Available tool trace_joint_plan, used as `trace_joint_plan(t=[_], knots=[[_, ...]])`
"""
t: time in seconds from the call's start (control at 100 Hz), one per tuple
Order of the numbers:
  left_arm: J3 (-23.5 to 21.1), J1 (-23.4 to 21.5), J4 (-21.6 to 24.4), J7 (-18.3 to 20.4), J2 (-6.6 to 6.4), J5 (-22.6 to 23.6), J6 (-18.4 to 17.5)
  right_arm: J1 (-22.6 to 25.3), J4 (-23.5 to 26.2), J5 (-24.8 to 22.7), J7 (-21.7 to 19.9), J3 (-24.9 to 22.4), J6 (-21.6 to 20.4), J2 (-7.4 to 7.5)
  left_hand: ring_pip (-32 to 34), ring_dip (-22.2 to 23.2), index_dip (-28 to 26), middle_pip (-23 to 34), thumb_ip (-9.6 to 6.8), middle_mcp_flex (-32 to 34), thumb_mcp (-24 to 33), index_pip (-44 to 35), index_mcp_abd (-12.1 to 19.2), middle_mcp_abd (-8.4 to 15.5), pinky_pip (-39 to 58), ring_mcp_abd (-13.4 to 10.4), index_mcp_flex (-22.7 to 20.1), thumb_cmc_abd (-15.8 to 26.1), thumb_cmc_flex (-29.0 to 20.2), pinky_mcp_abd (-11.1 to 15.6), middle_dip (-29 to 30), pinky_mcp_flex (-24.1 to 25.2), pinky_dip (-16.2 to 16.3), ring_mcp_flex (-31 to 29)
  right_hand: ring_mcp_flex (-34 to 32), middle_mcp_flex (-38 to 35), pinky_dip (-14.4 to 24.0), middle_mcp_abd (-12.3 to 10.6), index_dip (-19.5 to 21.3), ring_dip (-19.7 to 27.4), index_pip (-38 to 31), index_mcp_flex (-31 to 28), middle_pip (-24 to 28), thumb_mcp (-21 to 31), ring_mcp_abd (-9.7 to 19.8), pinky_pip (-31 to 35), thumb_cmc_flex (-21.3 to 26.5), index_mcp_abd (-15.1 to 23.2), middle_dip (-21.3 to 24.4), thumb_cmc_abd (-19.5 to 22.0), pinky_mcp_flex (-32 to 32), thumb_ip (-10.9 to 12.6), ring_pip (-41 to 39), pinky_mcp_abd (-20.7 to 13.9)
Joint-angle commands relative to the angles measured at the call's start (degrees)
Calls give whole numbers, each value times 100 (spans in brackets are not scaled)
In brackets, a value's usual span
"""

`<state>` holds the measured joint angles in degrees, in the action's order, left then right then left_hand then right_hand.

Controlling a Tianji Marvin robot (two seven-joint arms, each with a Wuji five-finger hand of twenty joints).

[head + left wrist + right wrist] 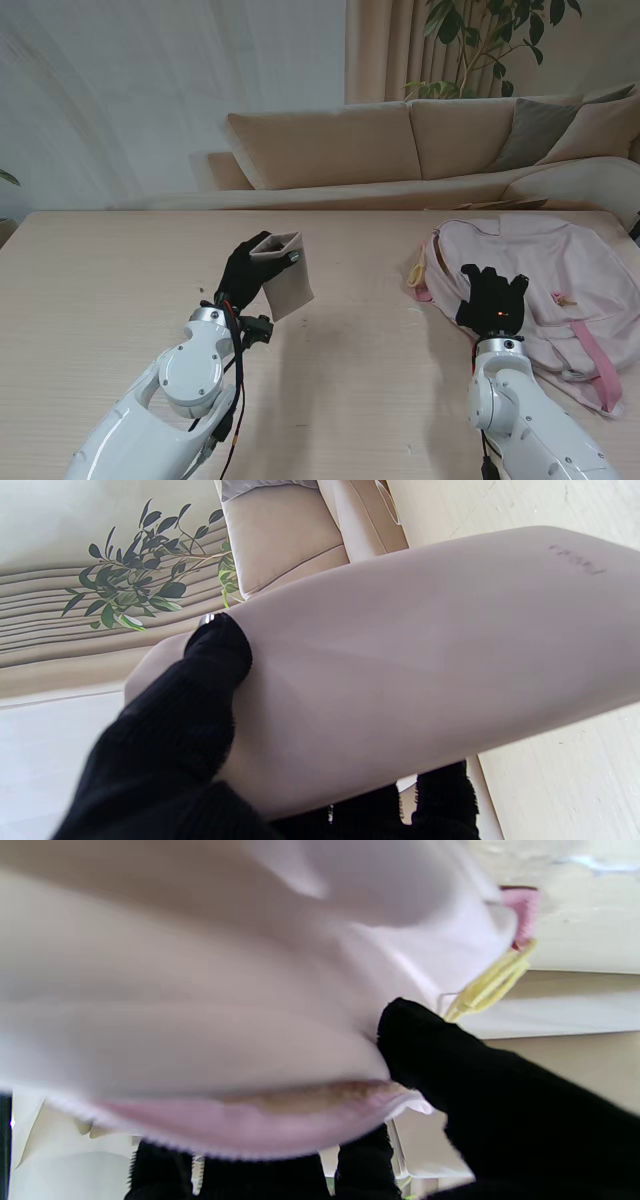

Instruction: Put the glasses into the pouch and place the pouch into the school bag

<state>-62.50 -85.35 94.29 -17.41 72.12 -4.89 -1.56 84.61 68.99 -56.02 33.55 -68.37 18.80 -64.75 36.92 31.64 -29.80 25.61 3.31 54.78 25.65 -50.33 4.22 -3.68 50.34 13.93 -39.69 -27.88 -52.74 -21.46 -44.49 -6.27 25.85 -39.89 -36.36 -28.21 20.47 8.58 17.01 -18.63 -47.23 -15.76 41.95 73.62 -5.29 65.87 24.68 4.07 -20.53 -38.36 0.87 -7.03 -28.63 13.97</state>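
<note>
My left hand (243,277) is shut on a beige pouch (285,276) and holds it off the table, its square mouth open and turned upward. In the left wrist view the pouch (425,660) fills the frame, with my black-gloved thumb (215,655) pressed on its side. The glasses are not visible in any view. A pale pink school bag (540,270) lies on the right of the table. My right hand (492,300) rests on the bag's near left part, fingers spread. In the right wrist view the pink bag fabric (200,990) is gathered against my fingers (450,1075).
The bag has a yellow loop (415,270) at its left end and pink straps (597,362) at the right. A beige sofa (400,150) stands behind the table's far edge. Bare wooden table (100,290) lies to the left and between my arms.
</note>
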Motion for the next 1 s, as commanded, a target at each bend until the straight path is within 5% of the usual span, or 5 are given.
trace_joint_plan(t=[0.0,0.24,0.53,0.99], knots=[[-4,-13,33,83,30,-13,-29,-5,51,81,-174,-34,21,-28,188,103,21,-30,-19,154,3,-301,407,167,208,23,-270,251,-111,-22,-95,43,134,-172,246,177,54,164,23,-77,-91,193,73,174,-54,75,132,-84,-108,-23,-91,-97,-70,6],[-16,-14,36,100,25,-5,-20,191,348,338,-311,-307,-189,-73,188,104,21,-28,-19,155,5,-302,408,169,209,22,-271,250,-111,-17,-94,40,134,-170,555,457,2,233,-41,-84,-14,220,-14,48,-94,-20,-260,-48,-63,130,-355,-134,-48,-70],[-23,-18,37,145,14,-25,-33,307,529,765,-330,-502,-355,-169,183,101,25,-29,-19,165,2,-299,412,174,195,17,-272,249,-115,-16,-92,52,127,-166,1160,1009,-149,250,-140,-121,75,370,20,-829,-35,-224,-519,-40,-23,614,-614,-156,-100,-243],[-13,6,-2,170,15,-59,-43,148,371,1259,-77,-489,-384,-327,186,102,29,-31,-20,181,4,-301,407,167,188,19,-294,248,-125,-14,-88,56,123,-188,1396,1120,-78,237,-189,-186,157,12,79,-1267,-10,-820,-862,34,0,1025,-631,-144,-252,-337]])
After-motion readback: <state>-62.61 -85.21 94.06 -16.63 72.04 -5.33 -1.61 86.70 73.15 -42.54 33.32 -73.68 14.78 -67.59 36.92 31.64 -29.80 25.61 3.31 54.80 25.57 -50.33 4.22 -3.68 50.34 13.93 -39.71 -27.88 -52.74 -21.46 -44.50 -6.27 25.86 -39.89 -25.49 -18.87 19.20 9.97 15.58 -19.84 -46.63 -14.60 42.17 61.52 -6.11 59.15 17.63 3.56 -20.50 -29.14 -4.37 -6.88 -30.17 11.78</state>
